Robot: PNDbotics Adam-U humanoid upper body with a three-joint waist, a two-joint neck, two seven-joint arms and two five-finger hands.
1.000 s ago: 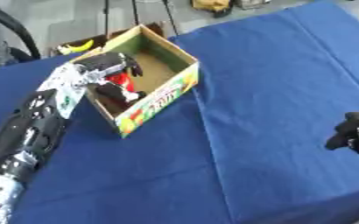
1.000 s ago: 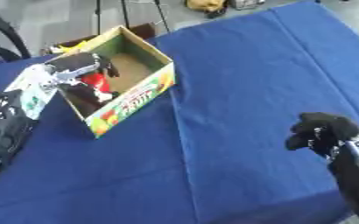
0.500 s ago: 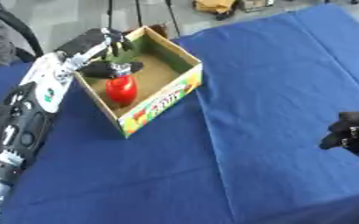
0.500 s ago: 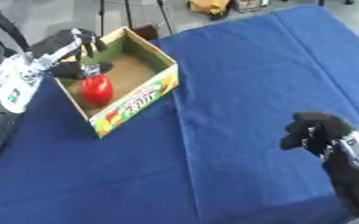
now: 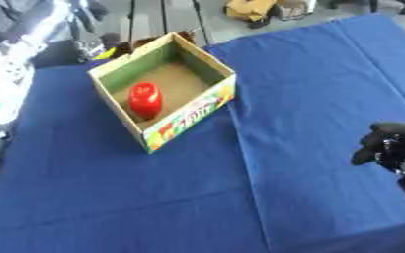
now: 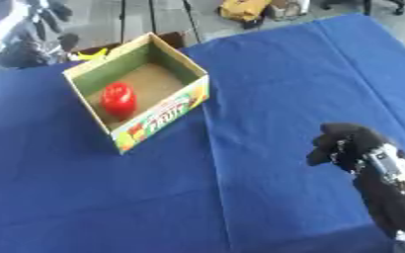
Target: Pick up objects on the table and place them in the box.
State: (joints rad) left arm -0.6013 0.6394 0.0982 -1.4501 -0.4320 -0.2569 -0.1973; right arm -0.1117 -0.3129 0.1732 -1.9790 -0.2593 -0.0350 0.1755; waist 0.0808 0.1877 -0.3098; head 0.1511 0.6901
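We see a red object [image 5: 145,99], rounded and about as wide as it is long, sitting on the brown floor of the open cardboard box [image 5: 192,114]. It sits toward the left and near part of the floor, close to the left wall. A darker patch shows at its near side.

The box stands askew on the blue tablecloth [image 5: 309,74], one corner pointing toward us, its flaps upright and its inner walls greenish. The outer wall facing us and to the right carries a colourful printed fruit label.

Our right hand [image 6: 343,144] shows at the lower right, well apart from the box, above the bare cloth. Its black fingers are open and they hold nothing.

At the upper left edge a blurred white and dark shape, our left arm [image 5: 12,64], lies beside the box's left side without touching it. The left hand itself is too smeared to pick out, so we cannot tell how its fingers stand.

Beyond the table's far edge we see grey floor and a tan cardboard shape [image 5: 251,8].
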